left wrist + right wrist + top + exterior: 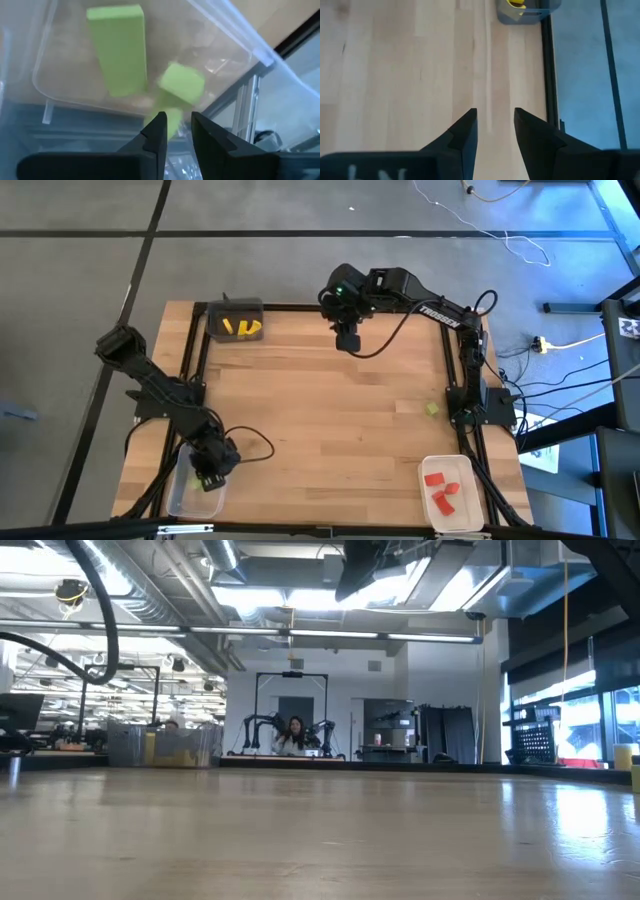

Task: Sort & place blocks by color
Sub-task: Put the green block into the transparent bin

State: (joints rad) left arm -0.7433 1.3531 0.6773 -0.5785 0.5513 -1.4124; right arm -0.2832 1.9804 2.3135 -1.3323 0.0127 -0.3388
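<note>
My left gripper [208, 475] [177, 120] hangs open over the clear bin [183, 498] [249, 44] at the table's near left corner, with nothing between its fingers. In the bin lie a long light green block [119, 50] and a smaller, blurred one [182, 82]. More of its green shows just past the fingertips. Another green block [432, 408] lies on the bare table at the right. My right gripper [347, 340] [495, 115] hangs open above the table's far middle, holding nothing.
A dark bin [236, 320] [525, 12] with yellow blocks stands at the far left. A white bin [447, 492] with red blocks stands at the near right. Black frame rails [190, 370] run along the table's edges. The wide middle of the table [330, 420] is bare wood.
</note>
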